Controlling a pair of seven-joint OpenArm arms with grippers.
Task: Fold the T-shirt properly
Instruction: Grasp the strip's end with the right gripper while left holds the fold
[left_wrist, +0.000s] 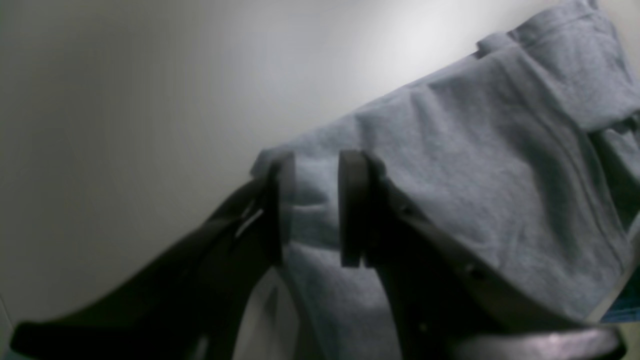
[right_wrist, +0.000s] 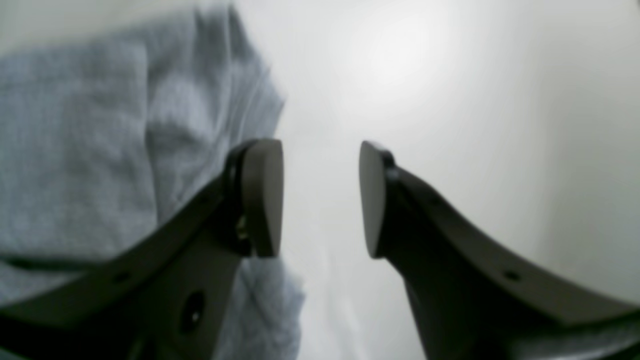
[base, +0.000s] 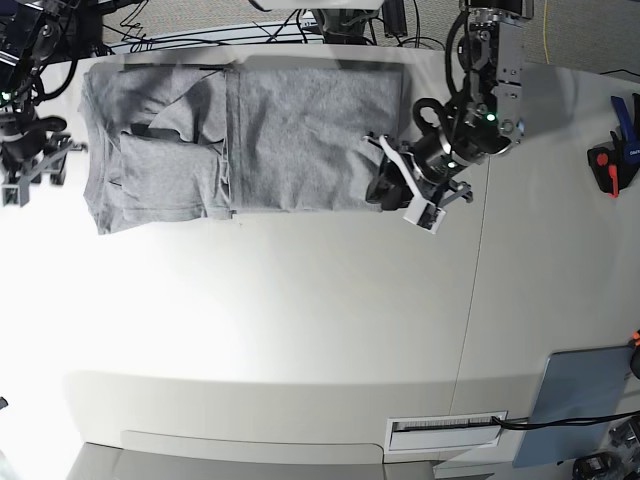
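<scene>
Nearest the left gripper (left_wrist: 317, 215), directly beneath and between its parted fingers, lies a corner of the T-shirt (base: 315, 140); the jaws are released, with nothing pinched, though whether a fingertip touches the cloth cannot be told. Further inward from this gripper, towards the right gripper (right_wrist: 322, 200), the garment extends across the table (base: 300, 310) as a fairly flat panel, then as a rumpled, overlapping portion. At that far end, the right gripper is likewise unclenched and empty, just outside the cloth's outer edge. The garment appears partly folded, an estimated 1 or 2 folds along: the panel nearer the left gripper is fairly straight-edged, whereas the layers nearer the right gripper are uneven. Judged to remain are straightening these layers, folding the long strip into a compact shape and smoothing it. Near the left gripper, its own body and fingers cover part of the corner; farther off, the layers' order is obscure, no lettering is visible, and the right wrist view is blurred and crops the cloth.
</scene>
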